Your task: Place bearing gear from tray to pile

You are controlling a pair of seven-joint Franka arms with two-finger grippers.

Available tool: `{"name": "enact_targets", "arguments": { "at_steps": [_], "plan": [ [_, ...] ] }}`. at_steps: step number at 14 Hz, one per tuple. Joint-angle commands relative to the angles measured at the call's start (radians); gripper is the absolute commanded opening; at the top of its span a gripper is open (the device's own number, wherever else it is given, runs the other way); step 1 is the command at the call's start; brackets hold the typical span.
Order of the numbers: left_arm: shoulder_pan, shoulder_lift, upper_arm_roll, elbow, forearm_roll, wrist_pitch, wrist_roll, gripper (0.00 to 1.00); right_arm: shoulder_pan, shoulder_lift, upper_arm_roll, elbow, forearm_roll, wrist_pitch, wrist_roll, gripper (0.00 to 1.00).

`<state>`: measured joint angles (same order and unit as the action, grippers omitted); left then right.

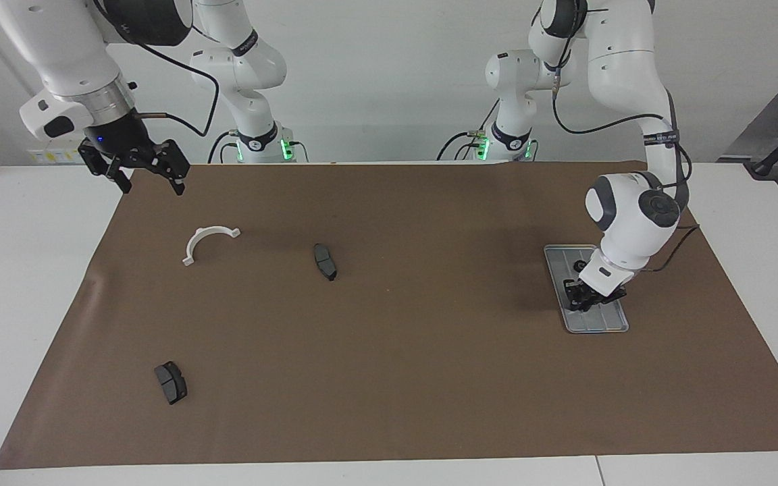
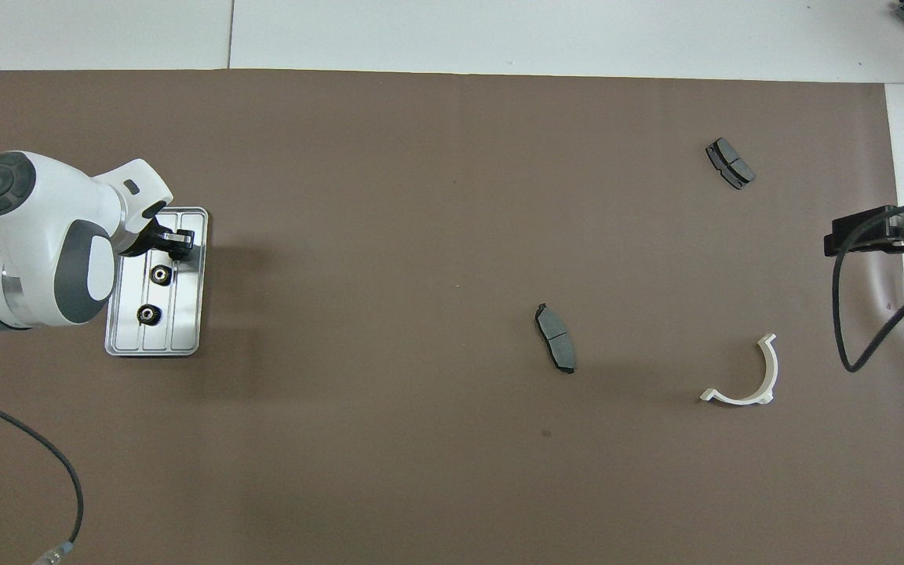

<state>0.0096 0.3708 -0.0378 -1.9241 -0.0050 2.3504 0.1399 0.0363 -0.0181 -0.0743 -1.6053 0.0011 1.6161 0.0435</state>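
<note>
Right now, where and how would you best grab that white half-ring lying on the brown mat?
Probably from straight above, pinching the thin curved band at the middle of the white half-ring. It lies flat on the mat, so only the narrow band fits between two fingers; the end tabs look awkward.

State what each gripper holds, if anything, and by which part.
Right gripper, open, holds nothing. Left gripper is shut down in the tray; whether it grips anything there cannot be told.
</note>
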Motion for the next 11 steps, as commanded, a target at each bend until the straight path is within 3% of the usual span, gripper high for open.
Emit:
{"name": "enact_targets", "arguments": {
  "at_steps": [1,4,7,11],
  "plan": [
    [0.003,-0.015,0.004,-0.024,0.003,0.009,0.006,0.00,-0.001,-0.020,0.001,-0.024,0.020,0.010,0.012,1.00],
    [-0.010,0.002,0.003,0.078,0.003,-0.081,0.000,0.00,-0.001,-0.020,0.001,-0.024,0.020,0.010,0.012,1.00],
    [-0.084,0.022,0.004,0.183,0.005,-0.189,-0.141,0.00,-0.001,-0.020,0.001,-0.024,0.020,0.010,0.012,1.00],
    [-0.256,0.020,0.004,0.166,0.007,-0.200,-0.434,0.00,-0.001,-0.020,0.001,-0.024,0.020,0.010,0.012,1.00]
  ]
}}
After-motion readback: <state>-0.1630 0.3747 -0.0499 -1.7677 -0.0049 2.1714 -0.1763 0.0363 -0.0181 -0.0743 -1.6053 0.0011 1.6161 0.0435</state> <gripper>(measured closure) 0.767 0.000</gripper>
